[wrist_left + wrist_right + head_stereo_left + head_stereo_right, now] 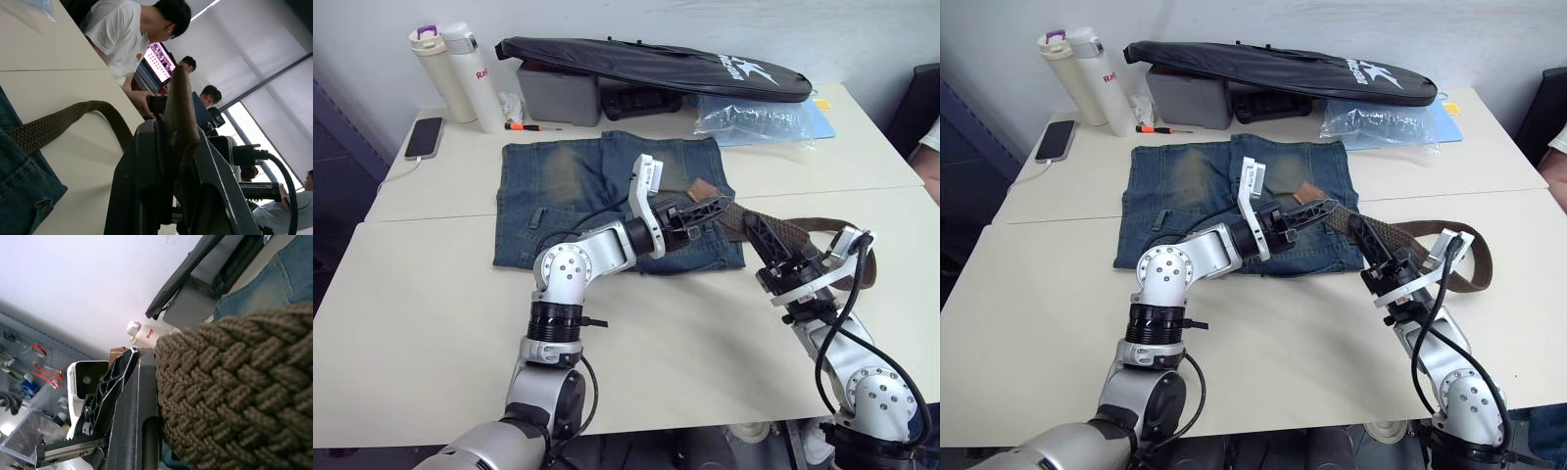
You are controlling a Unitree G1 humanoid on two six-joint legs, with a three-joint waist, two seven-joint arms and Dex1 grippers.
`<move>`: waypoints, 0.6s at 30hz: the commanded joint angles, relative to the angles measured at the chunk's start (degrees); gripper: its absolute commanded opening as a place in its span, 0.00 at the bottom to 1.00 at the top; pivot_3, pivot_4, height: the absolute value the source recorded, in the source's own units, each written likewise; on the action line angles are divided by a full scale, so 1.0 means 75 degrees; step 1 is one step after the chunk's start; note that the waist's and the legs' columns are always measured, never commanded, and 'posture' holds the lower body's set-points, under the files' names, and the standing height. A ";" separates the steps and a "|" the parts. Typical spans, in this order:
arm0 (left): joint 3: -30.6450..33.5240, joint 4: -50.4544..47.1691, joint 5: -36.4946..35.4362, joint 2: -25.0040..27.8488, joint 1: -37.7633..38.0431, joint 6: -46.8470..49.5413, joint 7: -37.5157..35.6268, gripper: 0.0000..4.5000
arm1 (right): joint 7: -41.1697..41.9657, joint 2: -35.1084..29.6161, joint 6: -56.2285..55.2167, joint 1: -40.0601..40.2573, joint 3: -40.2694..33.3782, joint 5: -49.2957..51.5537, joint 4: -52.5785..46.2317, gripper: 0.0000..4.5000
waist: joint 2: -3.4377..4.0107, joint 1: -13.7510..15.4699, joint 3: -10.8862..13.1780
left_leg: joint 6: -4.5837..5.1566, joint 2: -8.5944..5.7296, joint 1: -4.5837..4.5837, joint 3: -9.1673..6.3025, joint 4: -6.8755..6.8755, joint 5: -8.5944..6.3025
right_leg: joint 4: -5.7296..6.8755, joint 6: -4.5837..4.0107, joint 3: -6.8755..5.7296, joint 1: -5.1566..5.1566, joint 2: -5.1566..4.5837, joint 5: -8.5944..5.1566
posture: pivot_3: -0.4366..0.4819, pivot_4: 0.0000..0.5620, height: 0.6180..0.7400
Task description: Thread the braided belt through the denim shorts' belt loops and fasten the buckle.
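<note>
left gripper (703, 210) pinches the belt (793, 233) tip over the shorts (570, 196); right gripper (766, 243), just beside it, clamps the strap. threading is in hand; next, the tip must be steered under a loop.

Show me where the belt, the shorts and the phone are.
belt (1408, 238), right eye view, braided stretch beside the shorts.
shorts (1170, 201), right eye view, left leg's faded denim.
phone (424, 137), left eye view, middle of its screen.
</note>
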 commanded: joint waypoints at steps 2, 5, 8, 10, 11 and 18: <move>-0.0131 -0.0223 0.0241 0.0545 -0.0262 -0.0342 -0.0657 0.51 | 0.0080 -0.0422 -0.0088 -0.0188 -0.0478 -0.0022 0.0048 0.00 | -0.0001 -0.0002 0.0001 | 0.0000 0.0000 0.0000 0.0001 0.0000 0.0000 | 0.0000 0.0000 0.0000 0.0000 0.0000 0.0000 | 0.48 0.27 1.00; -0.1615 -0.0611 0.1884 0.2045 -0.0168 -0.1546 -0.1879 0.82 | -0.0244 -0.1123 -0.0009 -0.0408 -0.0806 -0.0353 0.0195 0.00 | 0.0001 -0.0015 -0.0001 | 0.0000 0.0001 0.0003 0.0004 -0.0001 0.0000 | 0.0000 -0.0002 0.0001 -0.0003 0.0001 -0.0001 | 0.48 0.27 1.00; -0.3304 -0.0654 0.3610 0.3331 -0.0014 -0.3124 -0.3069 0.98 | -0.0670 -0.1732 -0.0041 -0.0649 -0.1094 -0.0718 0.0311 0.00 | 0.0009 0.0001 -0.0005 | -0.0004 0.0001 0.0001 0.0052 -0.0014 0.0002 | 0.0003 -0.0009 0.0050 -0.0047 0.0001 -0.0002 | 0.48 0.27 1.00; -0.4134 -0.0269 0.4520 0.3618 0.0016 -0.3985 -0.3501 0.98 | -0.0958 -0.2014 0.0010 -0.0777 -0.1187 -0.0998 0.0400 0.00 | 0.0011 0.0034 -0.0007 | -0.0005 0.0001 0.0001 0.0064 -0.0018 0.0003 | 0.0002 -0.0010 0.0063 -0.0059 0.0002 -0.0003 | 0.48 0.27 1.00; -0.4474 0.0028 0.4924 0.3608 -0.0023 -0.4371 -0.3637 0.98 | -0.1063 -0.2093 0.0029 -0.0850 -0.1194 -0.1132 0.0432 0.00 | 0.0010 0.0069 -0.0006 | -0.0005 0.0001 -0.0002 0.0067 -0.0021 0.0003 | 0.0001 -0.0010 0.0068 -0.0062 0.0002 -0.0003 | 0.48 0.27 1.00; -0.4868 0.2475 0.6232 0.2457 -0.0680 -0.6085 -0.3706 0.98 | -0.1540 -0.1972 0.0120 -0.0966 -0.1133 -0.1418 0.0016 0.00 | 0.0002 0.0178 -0.0001 | 0.0015 0.0001 -0.0057 0.0082 -0.0010 0.0007 | 0.0000 0.0005 0.0073 -0.0098 0.0003 0.0031 | 0.48 0.27 1.00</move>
